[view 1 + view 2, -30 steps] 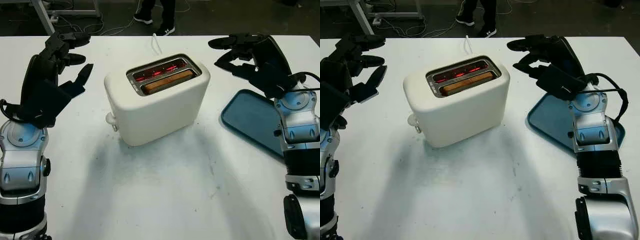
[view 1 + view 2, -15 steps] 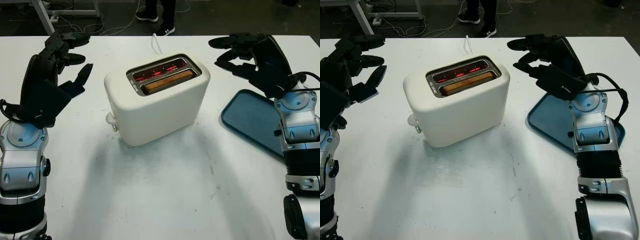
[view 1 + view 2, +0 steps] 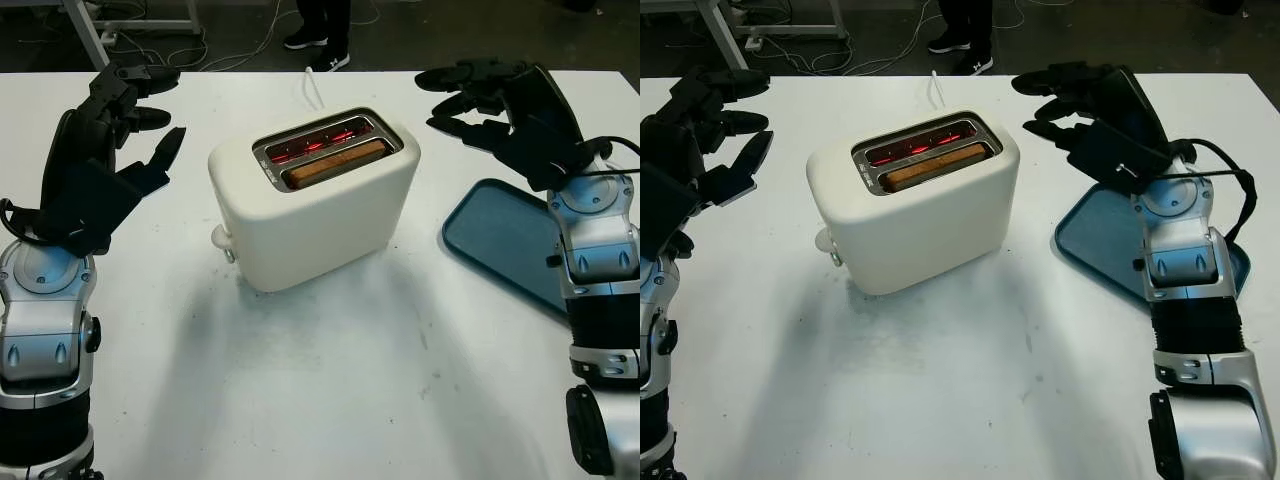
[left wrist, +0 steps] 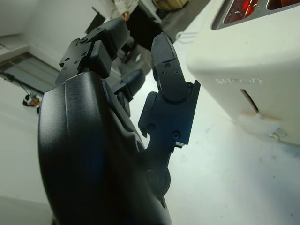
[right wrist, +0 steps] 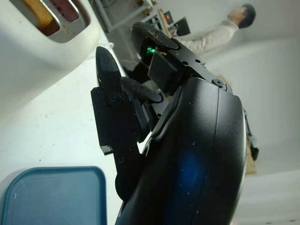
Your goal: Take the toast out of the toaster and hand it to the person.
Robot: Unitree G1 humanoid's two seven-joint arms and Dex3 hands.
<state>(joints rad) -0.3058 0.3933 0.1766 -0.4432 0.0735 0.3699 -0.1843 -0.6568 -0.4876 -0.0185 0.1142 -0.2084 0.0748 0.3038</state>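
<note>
Still toast [image 3: 335,162] in toaster [image 3: 315,195], between both open hands

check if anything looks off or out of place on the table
The toaster sits askew, turned at an angle to the table edge, and its rear slot glows red while the toast sits low in the front slot. The blue tray also lies skewed. Nothing looks spilled or damaged.

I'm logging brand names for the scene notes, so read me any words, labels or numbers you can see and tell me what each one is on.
Embossed lettering on the side of the toaster, above its lever slot: too faint to read.
Toast, blue tray, left hand, right hand: no readable text.
</note>
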